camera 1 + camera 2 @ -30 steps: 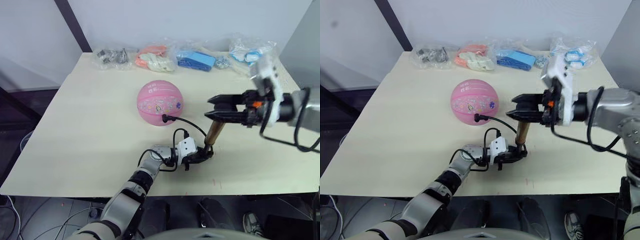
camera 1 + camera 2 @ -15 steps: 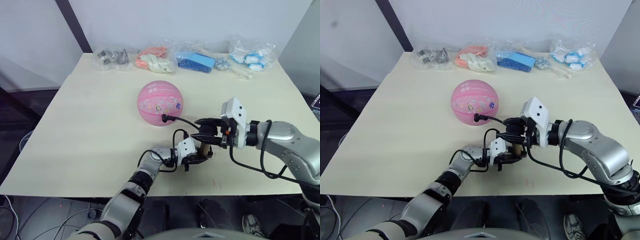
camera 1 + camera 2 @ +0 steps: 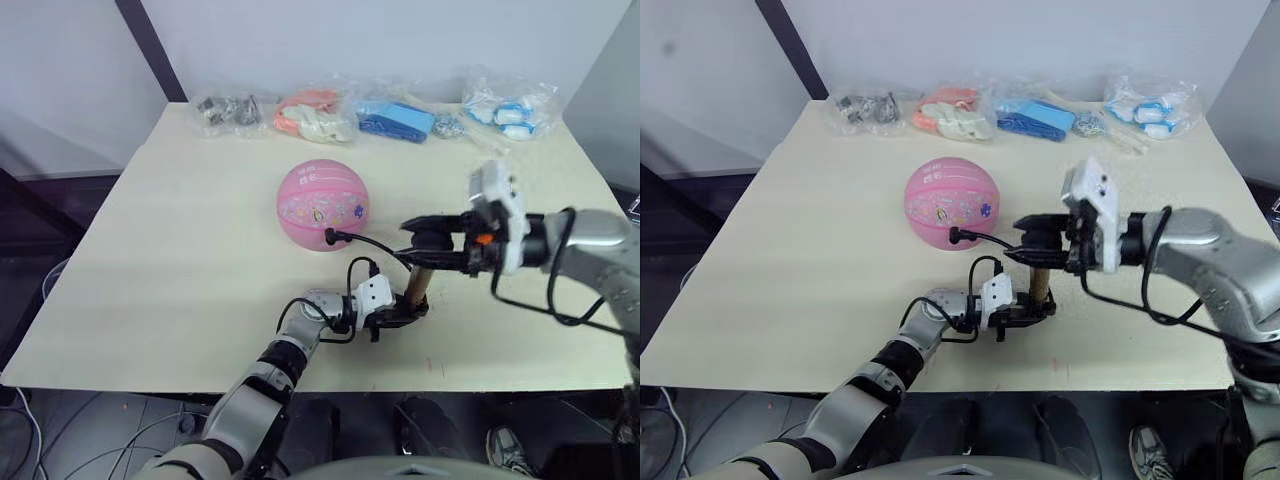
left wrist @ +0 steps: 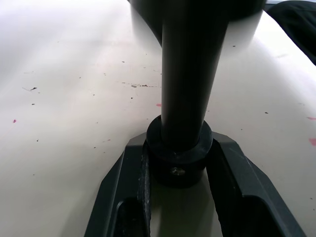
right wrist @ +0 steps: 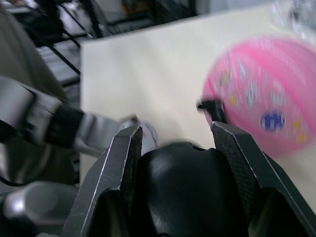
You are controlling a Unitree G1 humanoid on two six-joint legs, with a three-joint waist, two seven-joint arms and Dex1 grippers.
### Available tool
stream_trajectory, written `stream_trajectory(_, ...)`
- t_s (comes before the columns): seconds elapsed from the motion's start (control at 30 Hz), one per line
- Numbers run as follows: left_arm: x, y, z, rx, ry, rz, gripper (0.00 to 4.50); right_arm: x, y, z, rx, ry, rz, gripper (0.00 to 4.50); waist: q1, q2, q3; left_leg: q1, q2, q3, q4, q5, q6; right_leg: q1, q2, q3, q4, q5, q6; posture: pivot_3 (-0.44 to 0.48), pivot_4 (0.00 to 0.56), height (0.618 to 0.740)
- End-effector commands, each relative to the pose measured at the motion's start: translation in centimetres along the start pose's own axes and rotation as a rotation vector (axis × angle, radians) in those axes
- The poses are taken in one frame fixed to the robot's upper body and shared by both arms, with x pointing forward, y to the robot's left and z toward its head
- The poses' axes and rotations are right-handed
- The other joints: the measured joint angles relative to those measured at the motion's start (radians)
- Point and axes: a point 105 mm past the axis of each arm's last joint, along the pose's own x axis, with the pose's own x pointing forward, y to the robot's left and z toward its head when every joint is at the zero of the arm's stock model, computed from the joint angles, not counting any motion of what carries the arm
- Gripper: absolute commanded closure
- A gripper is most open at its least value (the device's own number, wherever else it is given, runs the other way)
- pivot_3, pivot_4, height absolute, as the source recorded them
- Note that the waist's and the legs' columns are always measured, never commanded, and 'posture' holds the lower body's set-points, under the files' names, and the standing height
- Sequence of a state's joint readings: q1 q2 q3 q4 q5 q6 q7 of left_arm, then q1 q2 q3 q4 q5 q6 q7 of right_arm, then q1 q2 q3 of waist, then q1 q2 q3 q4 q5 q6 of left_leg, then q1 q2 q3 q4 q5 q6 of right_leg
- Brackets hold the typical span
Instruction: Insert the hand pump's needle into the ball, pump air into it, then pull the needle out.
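Observation:
The pink ball (image 3: 321,205) rests mid-table, and the pump's black hose (image 3: 375,243) is plugged into its near side. The hand pump (image 3: 416,283) stands upright near the front edge, a short stretch of its bronze barrel showing. My left gripper (image 3: 403,311) is shut on the pump's black base cap (image 4: 178,158), one finger (image 4: 237,182) on each side. My right gripper (image 3: 425,240) is shut on the black handle (image 5: 190,182) at the pump's top. The ball (image 5: 261,98) lies just beyond that handle in the right wrist view.
Several clear bags line the table's back edge: dark metal parts (image 3: 228,110), orange-pink items (image 3: 315,115), blue items (image 3: 395,118) and white-blue items (image 3: 505,105). The table's front edge runs just in front of the pump.
The right gripper pushed the handle down onto the barrel half a second ago and has now lifted it part way up again. The left gripper and ball stayed put.

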State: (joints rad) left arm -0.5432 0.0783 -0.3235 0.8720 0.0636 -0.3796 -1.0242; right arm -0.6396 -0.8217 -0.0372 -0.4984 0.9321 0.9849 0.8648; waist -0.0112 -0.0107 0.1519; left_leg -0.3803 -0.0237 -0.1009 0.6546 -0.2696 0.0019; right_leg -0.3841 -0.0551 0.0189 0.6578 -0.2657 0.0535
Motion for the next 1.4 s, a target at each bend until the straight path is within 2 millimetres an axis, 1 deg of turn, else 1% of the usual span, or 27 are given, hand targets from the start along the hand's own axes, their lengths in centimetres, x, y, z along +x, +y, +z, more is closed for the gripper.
stream_trajectory(0.03, -0.5, -1.0, -2.6, -0.083, 0.078, -0.003, 3.38, -1.8, 0.7, 3.7, -0.077, -0.065, 0.022, 2.76, 0.000, 0.000, 0.000, 0.000, 0.000, 0.000, 0.000, 0.000, 0.000, 0.000, 0.000, 0.000, 0.000, 0.000, 0.000, 0.000, 0.150, 0.738)
stream_trajectory(0.2, -0.4, -1.1, -2.5, -0.074, 0.076, -0.008, 3.38, -3.8, 0.7, 6.5, -0.081, -0.079, 0.036, 2.76, 0.000, 0.002, 0.001, 0.000, 0.000, 0.001, 0.000, 0.000, 0.000, 0.000, -0.001, 0.000, 0.000, 0.000, 0.000, 0.000, 0.150, 0.738)
stream_trajectory(0.3, -0.6, -1.3, -2.5, -0.071, 0.073, -0.013, 3.38, -4.5, 0.6, 8.3, -0.069, -0.110, 0.040, 2.76, 0.000, 0.001, 0.003, -0.001, 0.001, 0.000, 0.000, 0.000, 0.000, -0.001, -0.001, 0.000, 0.000, 0.000, 0.000, 0.000, 0.150, 0.738)
stream_trajectory(0.37, -0.7, -1.4, -2.6, -0.070, 0.072, -0.015, 3.38, -4.6, 0.6, 8.7, -0.062, -0.116, 0.040, 2.76, 0.000, 0.003, 0.005, -0.004, 0.001, 0.001, 0.000, 0.000, 0.000, -0.004, -0.002, 0.001, 0.000, 0.000, 0.000, 0.000, 0.150, 0.738)
stream_trajectory(0.43, -0.7, -1.4, -2.6, -0.070, 0.072, -0.015, 3.38, -4.5, 0.5, 8.5, -0.047, -0.105, 0.039, 2.76, 0.000, 0.003, 0.005, -0.009, 0.001, 0.002, 0.000, 0.000, 0.000, -0.011, -0.002, 0.002, 0.002, 0.000, 0.000, 0.000, 0.150, 0.738)
stream_trajectory(0.47, -0.7, -1.4, -2.6, -0.070, 0.073, -0.016, 3.38, -4.3, 0.4, 8.1, -0.039, -0.093, 0.039, 2.76, 0.001, 0.003, 0.005, -0.013, 0.001, 0.002, 0.001, 0.000, 0.000, -0.015, -0.002, 0.002, 0.002, 0.000, 0.000, 0.000, 0.150, 0.738)
stream_trajectory(0.53, -0.7, -1.4, -2.6, -0.071, 0.073, -0.014, 3.38, -3.5, 0.4, 6.1, -0.019, -0.043, 0.036, 2.76, 0.004, 0.003, 0.004, -0.016, 0.000, 0.002, 0.001, 0.000, 0.000, -0.017, -0.002, 0.001, 0.002, 0.000, 0.000, 0.000, 0.150, 0.738)
stream_trajectory(0.57, -0.7, -1.3, -2.6, -0.071, 0.074, -0.013, 3.38, -2.9, 0.4, 4.7, -0.005, -0.023, 0.034, 2.76, 0.005, 0.002, 0.003, -0.016, 0.000, 0.002, 0.001, 0.000, 0.000, -0.017, -0.003, 0.001, 0.002, 0.000, 0.000, 0.000, 0.150, 0.738)
stream_trajectory(0.67, -0.7, -1.2, -2.6, -0.072, 0.075, -0.011, 3.38, -1.7, 0.5, 1.9, 0.017, 0.012, 0.024, 2.76, 0.001, 0.001, 0.002, -0.015, 0.000, 0.003, 0.002, 0.000, 0.000, -0.016, -0.003, 0.001, 0.002, 0.000, 0.000, 0.000, 0.150, 0.738)
stream_trajectory(0.73, -0.6, -1.1, -2.6, -0.073, 0.077, -0.009, 3.38, -1.2, 0.5, 0.8, 0.043, 0.000, 0.015, 2.76, -0.003, 0.001, 0.002, -0.009, 0.000, 0.004, 0.002, 0.000, 0.000, -0.011, -0.002, 0.002, 0.003, 0.000, 0.000, 0.000, 0.150, 0.738)
stream_trajectory(0.83, -0.6, -1.0, -2.6, -0.073, 0.081, -0.005, 3.38, -0.7, 0.5, -1.0, 0.024, 0.034, -0.001, 2.76, -0.005, 0.000, 0.002, 0.002, 0.001, 0.005, 0.000, 0.000, 0.000, 0.000, 0.000, 0.003, 0.003, 0.000, 0.001, 0.000, 0.150, 0.738)
stream_trajectory(0.87, -0.6, -0.9, -2.6, -0.073, 0.081, -0.005, 3.38, -0.5, 0.5, -1.5, 0.026, 0.038, -0.004, 2.76, -0.006, 0.000, 0.001, 0.003, 0.002, 0.004, 0.000, 0.000, 0.000, 0.001, 0.001, 0.002, 0.002, -0.002, 0.004, 0.000, 0.150, 0.738)
stream_trajectory(0.93, -0.5, -0.9, -2.6, -0.074, 0.081, -0.006, 3.38, 0.2, 0.7, -2.8, 0.040, 0.049, -0.005, 2.76, -0.005, -0.003, -0.002, 0.004, 0.003, 0.003, 0.000, 0.000, 0.000, 0.002, 0.002, 0.002, 0.002, -0.003, 0.005, 0.000, 0.150, 0.738)
stream_trajectory(1.0, -0.5, -1.0, -2.5, -0.073, 0.081, -0.008, 3.38, 0.9, 0.9, -4.1, 0.047, 0.068, -0.008, 2.76, -0.005, -0.004, -0.003, 0.006, 0.003, 0.002, 0.000, 0.000, 0.000, 0.004, 0.003, 0.001, 0.002, -0.002, 0.004, 0.000, 0.150, 0.738)
stream_trajectory(1.1, -0.4, -1.1, -2.5, -0.072, 0.077, -0.011, 3.38, 1.6, 1.0, -5.3, 0.073, 0.067, -0.016, 2.76, -0.005, -0.005, -0.004, 0.006, 0.003, 0.003, 0.000, 0.000, 0.000, 0.005, 0.002, 0.002, 0.002, -0.001, 0.001, 0.000, 0.150, 0.738)
stream_trajectory(1.27, -0.4, -1.1, -2.3, -0.070, 0.071, -0.013, 3.38, 2.8, 1.1, -8.8, 0.095, 0.116, -0.046, 2.76, -0.004, -0.006, -0.006, 0.007, 0.002, 0.002, 0.000, 0.000, 0.000, 0.005, 0.002, 0.002, 0.001, 0.000, 0.000, 0.000, 0.150, 0.738)
stream_trajectory(1.4, -0.4, -1.1, -2.2, -0.071, 0.069, -0.012, 3.38, 3.4, 1.2, -10.6, 0.121, 0.128, -0.067, 2.76, -0.004, -0.006, -0.006, 0.008, 0.002, 0.002, -0.001, 0.000, 0.000, 0.006, 0.002, 0.002, 0.001, 0.000, 0.001, 0.000, 0.150, 0.738)
